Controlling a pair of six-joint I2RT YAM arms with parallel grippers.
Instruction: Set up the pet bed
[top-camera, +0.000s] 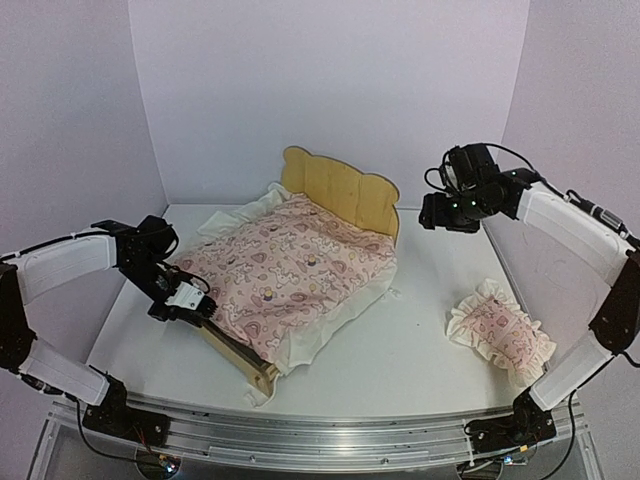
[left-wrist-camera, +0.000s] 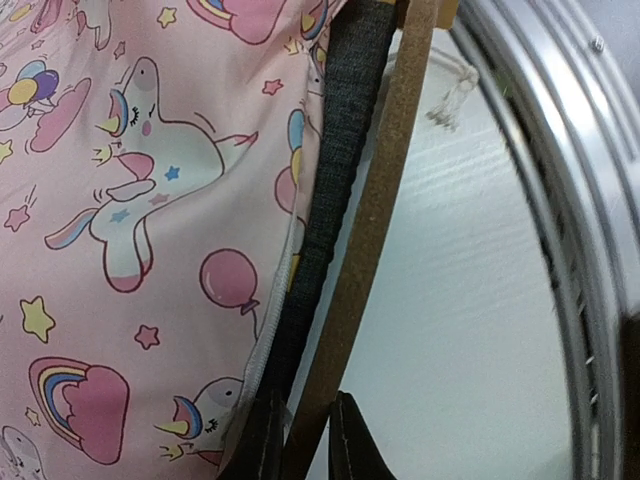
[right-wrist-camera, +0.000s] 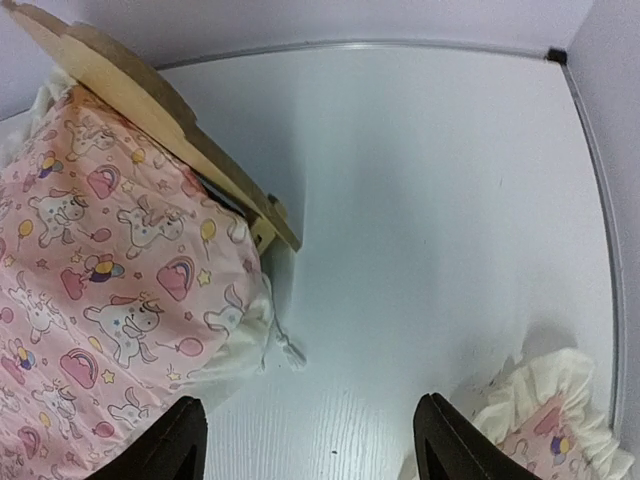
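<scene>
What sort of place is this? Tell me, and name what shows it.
Probably a robot lab test cell, not a home: plain pale walls box in a white table, two arms are bolted to a metal rail at its near edge, with a pet bed as prop.

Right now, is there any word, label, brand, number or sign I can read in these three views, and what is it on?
No readable text in any view.
On the quilt: pictures only (unicorns, rainbows, balloons, stars), no letters.
On the bed frame: bare wood, no label showing.
On the pillow: the print is too small to tell.
</scene>
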